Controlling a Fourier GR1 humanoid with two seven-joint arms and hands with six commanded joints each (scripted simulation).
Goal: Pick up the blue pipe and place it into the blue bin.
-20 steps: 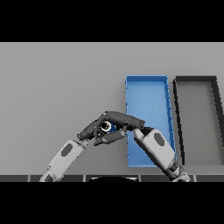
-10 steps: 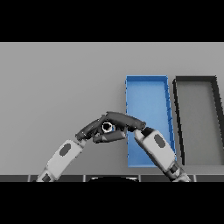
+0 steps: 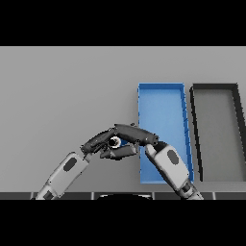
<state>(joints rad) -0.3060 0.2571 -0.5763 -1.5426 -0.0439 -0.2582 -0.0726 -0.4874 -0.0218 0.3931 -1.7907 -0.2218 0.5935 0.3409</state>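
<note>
The blue pipe (image 3: 116, 142) shows end-on as a pale ring with a dark bore, held just above the table to the left of the blue bin (image 3: 161, 86). My right hand (image 3: 136, 135) reaches left from the bin's left edge, fingers over the pipe and thumb under it, shut on it. My left hand (image 3: 94, 142) comes in from the lower left. Its straight fingers meet the pipe from the other side. Most of the pipe's length is hidden by the two hands.
A black bin (image 3: 215, 87) stands right beside the blue bin, on its right. My right forearm (image 3: 169, 162) lies across the blue bin's near-right corner. Bare grey table stretches to the left and behind the hands.
Both hands and the pipe have drifted very slightly left and down. The grip looks the same.
</note>
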